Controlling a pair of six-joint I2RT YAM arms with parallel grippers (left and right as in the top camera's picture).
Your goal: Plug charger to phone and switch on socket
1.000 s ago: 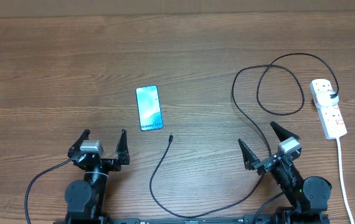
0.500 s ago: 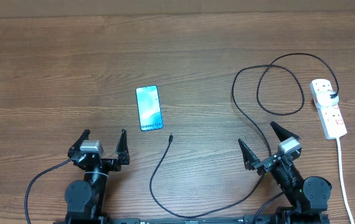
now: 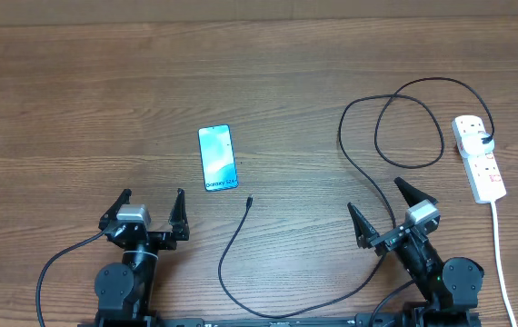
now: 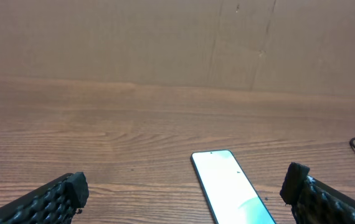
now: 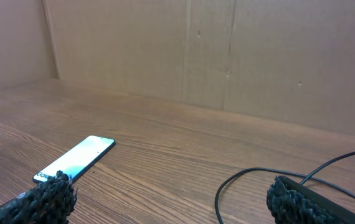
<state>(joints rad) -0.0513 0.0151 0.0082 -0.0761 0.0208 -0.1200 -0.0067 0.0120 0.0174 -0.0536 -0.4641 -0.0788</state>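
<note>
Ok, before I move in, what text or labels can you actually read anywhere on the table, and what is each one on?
"Galaxy S24": dark print on the phone, near its short edge at the lower end in the overhead view; small but legible.
Any markings on the power strip are too small to read.
Nothing else in view carries readable text.

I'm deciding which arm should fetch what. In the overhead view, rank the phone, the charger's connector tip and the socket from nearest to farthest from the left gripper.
Measured from the left gripper:
1. phone, just ahead and to its right.
2. charger's connector tip, further right, level with the gripper.
3. socket, far across on the right side.
</note>
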